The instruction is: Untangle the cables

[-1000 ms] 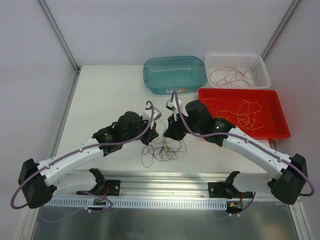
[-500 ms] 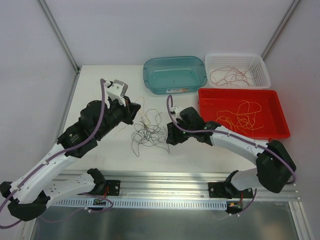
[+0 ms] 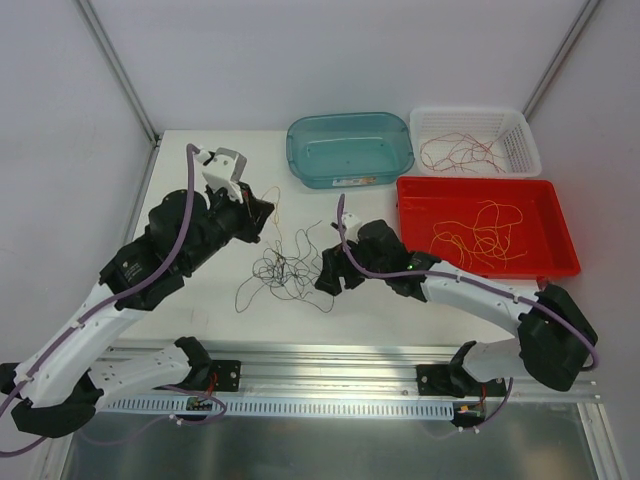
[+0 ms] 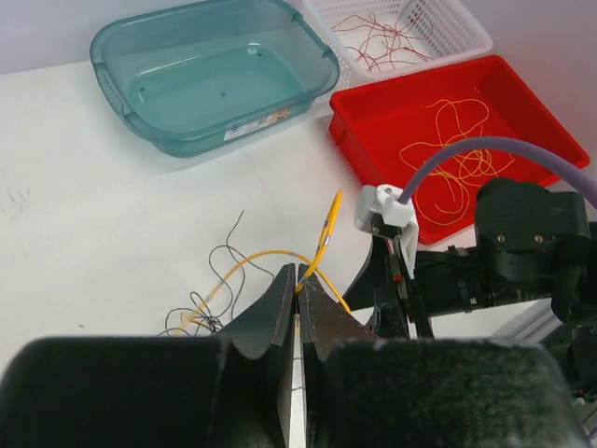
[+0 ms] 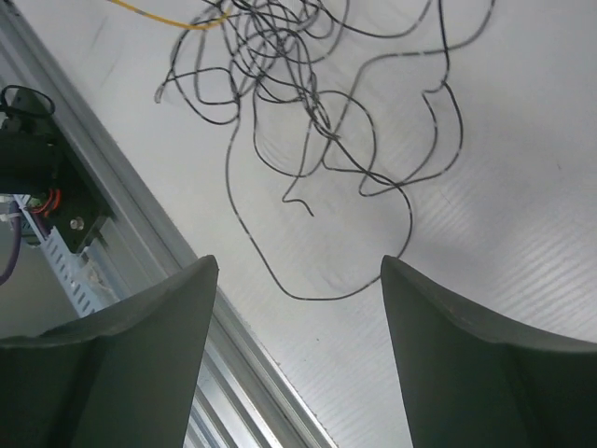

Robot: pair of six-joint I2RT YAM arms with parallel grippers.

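A loose tangle of thin dark cables [image 3: 285, 268] lies on the white table between the two arms. My left gripper [image 3: 262, 212] is raised to the tangle's left and is shut on a yellow cable [image 4: 250, 260]. That cable loops from the jaws down into the dark tangle [image 4: 196, 313], and its free end [image 4: 329, 219] sticks up past the fingertips. My right gripper [image 3: 328, 280] hangs open at the tangle's right edge. In the right wrist view the dark cables [image 5: 308, 112] lie just beyond the spread fingers [image 5: 177, 308], with nothing between them.
A teal tub [image 3: 350, 181] stands at the back. Beside it a white basket [image 3: 524, 140] holds red-brown wires. A red tray [image 3: 480, 183] at the right holds yellow wires. A metal rail [image 3: 330, 362] runs along the near table edge.
My left arm has swung up and back to the left, drawing the yellow cable out of the tangle. My right gripper has opened and moved down. The tangle has shifted left.
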